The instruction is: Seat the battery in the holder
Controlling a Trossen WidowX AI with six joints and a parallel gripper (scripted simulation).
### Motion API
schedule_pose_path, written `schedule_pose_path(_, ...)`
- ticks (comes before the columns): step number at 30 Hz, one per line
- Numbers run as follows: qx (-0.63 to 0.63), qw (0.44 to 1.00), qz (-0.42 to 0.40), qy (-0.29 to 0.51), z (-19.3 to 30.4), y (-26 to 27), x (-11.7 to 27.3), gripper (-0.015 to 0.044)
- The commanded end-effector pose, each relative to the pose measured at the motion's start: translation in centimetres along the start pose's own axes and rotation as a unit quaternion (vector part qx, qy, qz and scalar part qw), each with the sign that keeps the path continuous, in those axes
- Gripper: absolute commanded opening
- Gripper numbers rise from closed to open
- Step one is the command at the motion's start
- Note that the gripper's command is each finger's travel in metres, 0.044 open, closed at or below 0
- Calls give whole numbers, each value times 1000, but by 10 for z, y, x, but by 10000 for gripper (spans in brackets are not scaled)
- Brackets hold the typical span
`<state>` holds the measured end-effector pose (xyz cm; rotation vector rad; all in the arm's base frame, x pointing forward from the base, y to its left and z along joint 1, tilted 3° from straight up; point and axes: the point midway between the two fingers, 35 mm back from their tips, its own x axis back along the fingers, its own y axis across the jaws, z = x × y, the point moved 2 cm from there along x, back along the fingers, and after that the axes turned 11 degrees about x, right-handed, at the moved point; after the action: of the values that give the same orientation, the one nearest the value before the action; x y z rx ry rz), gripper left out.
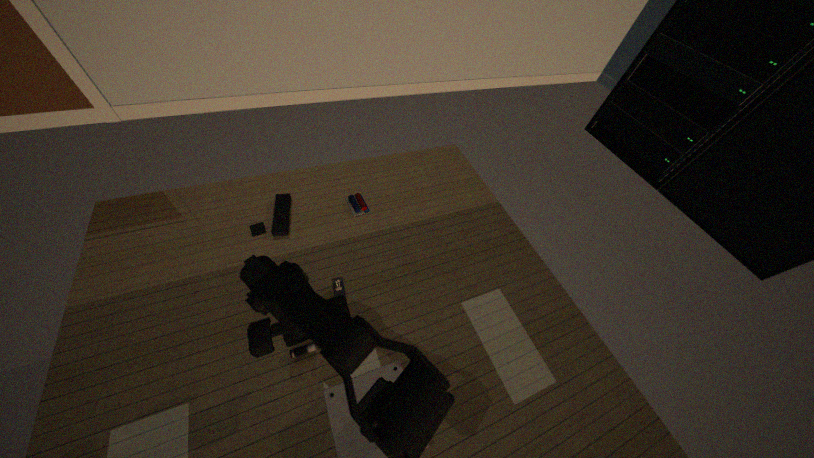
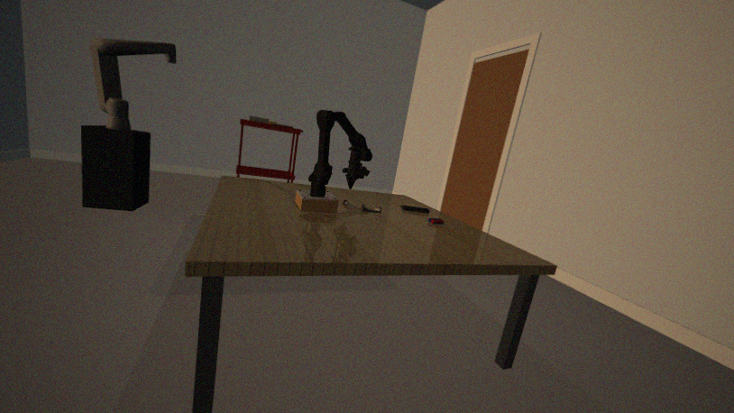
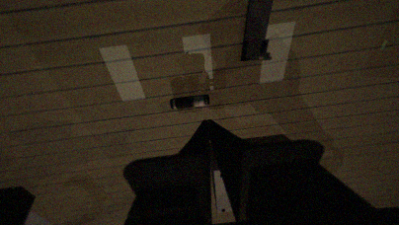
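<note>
The battery [image 1: 302,350] [image 3: 190,102], dark with a bright end, lies on its side on the table, outside the holder. It shows small beside the arm's base in the exterior view. The holder [image 1: 340,285] [image 2: 367,210] [image 3: 257,31] is a long dark tray on the table, partly hidden by the arm in the top view and cut off by the top edge of the wrist view. My gripper [image 2: 351,186] [image 3: 207,123] is shut and empty, pointing down above the table. The battery shows just beyond its fingertips in the wrist view. The spring and lip are too dark to tell.
A long black block [image 1: 281,214] [image 2: 415,208], a small black square [image 1: 257,229] and a red and blue pair of objects [image 1: 358,203] [image 2: 435,220] lie farther out on the table [image 2: 287,241]. The arm's base stands on a wooden box [image 2: 316,205].
</note>
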<state>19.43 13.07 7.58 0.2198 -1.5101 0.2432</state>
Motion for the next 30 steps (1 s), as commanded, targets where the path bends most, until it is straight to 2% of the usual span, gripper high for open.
schedule_pose_path(1, -1, 1000, -3, -4, 1, 0, 25, 0)
schedule_pose_path(13, 0, 1000, -1, -4, 2, 0, 29, 0)
schedule_pose_path(15, -30, 1000, -2, -4, 1, 1, 26, 53)
schedule_pose_path(19, -206, 978, -3, -4, -2, 6, 10, 157)
schedule_pose_path(22, -341, 940, -4, -3, -3, 10, -2, 221)
schedule_pose_path(26, -509, 861, -4, -2, -4, 15, -18, 221)
schedule_pose_path(30, -659, 752, -5, -1, -3, 20, -34, 221)
